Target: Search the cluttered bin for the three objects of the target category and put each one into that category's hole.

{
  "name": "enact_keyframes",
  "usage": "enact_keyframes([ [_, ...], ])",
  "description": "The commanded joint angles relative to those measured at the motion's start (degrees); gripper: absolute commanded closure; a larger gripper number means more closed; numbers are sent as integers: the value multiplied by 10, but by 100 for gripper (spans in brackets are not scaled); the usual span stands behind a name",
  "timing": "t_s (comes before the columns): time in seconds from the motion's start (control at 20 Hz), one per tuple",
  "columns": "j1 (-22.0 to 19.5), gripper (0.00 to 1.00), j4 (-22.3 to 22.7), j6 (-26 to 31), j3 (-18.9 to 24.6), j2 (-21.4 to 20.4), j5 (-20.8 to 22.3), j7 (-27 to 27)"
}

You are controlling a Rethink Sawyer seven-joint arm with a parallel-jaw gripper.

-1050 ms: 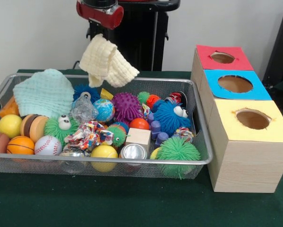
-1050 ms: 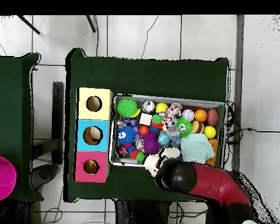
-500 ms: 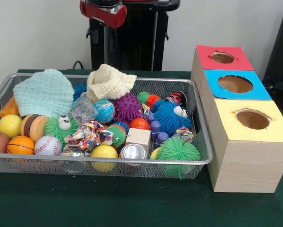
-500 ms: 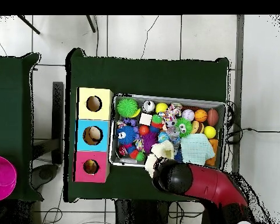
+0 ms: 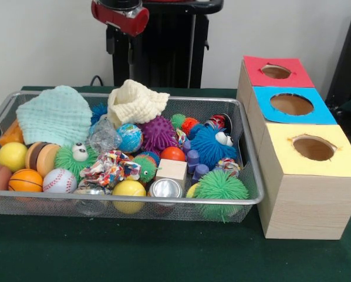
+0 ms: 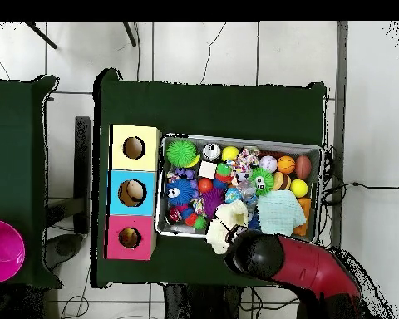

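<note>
Cloths [image 5: 135, 101] at bin [image 5: 246, 176] rear, balls [image 5: 26, 180] front-left, boxes [image 5: 304, 176] beside bin, right.

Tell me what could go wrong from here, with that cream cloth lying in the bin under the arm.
1. The cream cloth lies heaped at the far rim of the wire bin, in the overhead view partly over the edge, so it may slip out.
2. It drapes over neighbouring toys by the purple spiky ball and could hide a target from the search.
</note>
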State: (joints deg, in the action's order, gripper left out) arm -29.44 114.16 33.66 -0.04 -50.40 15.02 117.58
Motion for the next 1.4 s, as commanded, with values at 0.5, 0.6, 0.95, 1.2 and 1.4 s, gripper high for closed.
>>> enact_keyframes([
  [0.5,-124,0,-19,-6,54,8,9,-48],
  [0.6,-130,0,-23,-9,57,13,15,-50],
  [0.95,-128,0,-42,-29,51,40,37,-32],
  [1.2,-109,0,-77,-93,38,110,52,12],
  [1.4,-105,0,-101,-125,33,158,51,28],
])
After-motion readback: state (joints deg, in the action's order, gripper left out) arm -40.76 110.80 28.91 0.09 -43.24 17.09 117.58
